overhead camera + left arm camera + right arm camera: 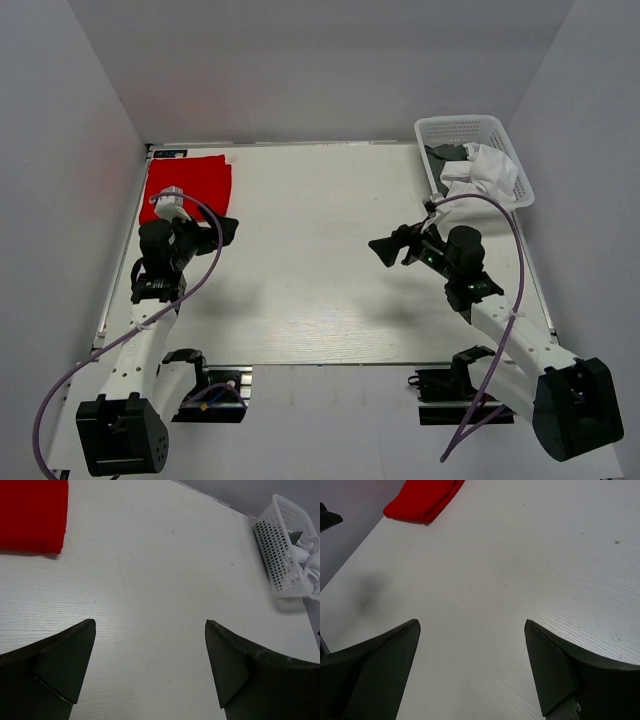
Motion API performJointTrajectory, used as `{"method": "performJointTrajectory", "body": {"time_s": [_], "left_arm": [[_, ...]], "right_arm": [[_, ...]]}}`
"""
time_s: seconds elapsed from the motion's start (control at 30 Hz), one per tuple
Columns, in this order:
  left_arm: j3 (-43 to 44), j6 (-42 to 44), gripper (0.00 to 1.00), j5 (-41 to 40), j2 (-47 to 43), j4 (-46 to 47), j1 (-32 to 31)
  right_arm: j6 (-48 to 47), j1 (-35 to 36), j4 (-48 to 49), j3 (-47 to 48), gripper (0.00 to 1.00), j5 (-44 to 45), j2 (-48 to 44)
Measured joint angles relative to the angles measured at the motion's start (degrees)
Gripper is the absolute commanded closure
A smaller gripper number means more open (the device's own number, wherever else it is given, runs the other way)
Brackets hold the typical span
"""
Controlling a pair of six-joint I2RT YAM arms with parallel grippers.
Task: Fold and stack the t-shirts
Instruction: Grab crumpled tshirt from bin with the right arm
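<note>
A bright red t-shirt lies folded at the table's far left corner; it also shows in the left wrist view and the right wrist view. A white t-shirt and a dark grey-green t-shirt lie crumpled in the white lattice basket. My left gripper is open and empty, just near-right of the red shirt. My right gripper is open and empty over the bare table, near-left of the basket.
The basket stands at the far right corner, overhanging the table's right edge. The white table is walled by grey panels on the left, back and right. Purple cables loop from both arms.
</note>
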Motion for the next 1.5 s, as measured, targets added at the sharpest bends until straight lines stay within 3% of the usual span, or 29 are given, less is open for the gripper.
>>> {"method": "performJointTrajectory", "body": {"time_s": [0.17,0.27,0.37,0.5,0.63,0.9,1.13,1.2,1.23,1.27,1.33,1.37,1.5], "left_arm": [[0.0,0.0,0.0,0.09,0.0,-0.26,0.0],[0.0,0.0,0.0,0.09,0.0,-0.55,0.0],[0.0,0.07,0.0,0.09,0.0,-0.72,0.0],[0.0,0.22,0.0,0.0,0.13,-0.98,0.0],[0.0,0.22,0.0,-0.63,0.81,-1.53,0.02],[0.07,0.24,0.0,-1.7,1.64,-2.25,0.0],[0.31,0.24,0.0,-2.03,4.33,-2.32,0.0],[0.61,0.44,0.0,-2.19,4.9,-2.32,0.0],[0.72,0.5,0.0,-2.58,4.96,-2.47,0.0],[0.9,0.59,0.0,-2.93,4.98,-2.54,0.0],[1.25,0.66,0.0,-3.76,4.98,-2.69,0.0],[1.36,0.68,0.0,-4.09,4.94,-2.71,0.0],[1.51,1.05,0.0,-4.72,4.42,-2.73,0.02]], "right_arm": [[0.11,0.0,1.07,-0.57,0.1,0.2,1.27],[2.05,0.04,-0.9,0.72,0.1,5.35,4.28],[4.85,-0.22,-8.94,7.13,0.1,18.1,9.29],[6.67,-3.8,-22.29,25.14,0.1,38.64,19.43],[6.4,-9.18,-27.23,34.99,0.1,46.31,25.81],[2.64,-21.79,-35.52,52.26,0.1,51.82,45.55],[-4.68,-25.24,-34.38,65.37,0.1,50.34,62.99],[-6.36,-25.2,-33.4,68.48,0.2,48.7,67.04],[-6.95,-25.2,-33.31,69.48,0.45,47.69,68.26],[-7.78,-25.2,-32.92,69.99,0.64,46.49,68.98],[-8.31,-25.27,-32.37,69.94,0.95,44.37,69.09],[-8.22,-25.35,-31.3,69.57,1.0,43.52,68.57],[-9.14,-25.66,-29.57,66.27,1.0,40.37,63.19]]}}
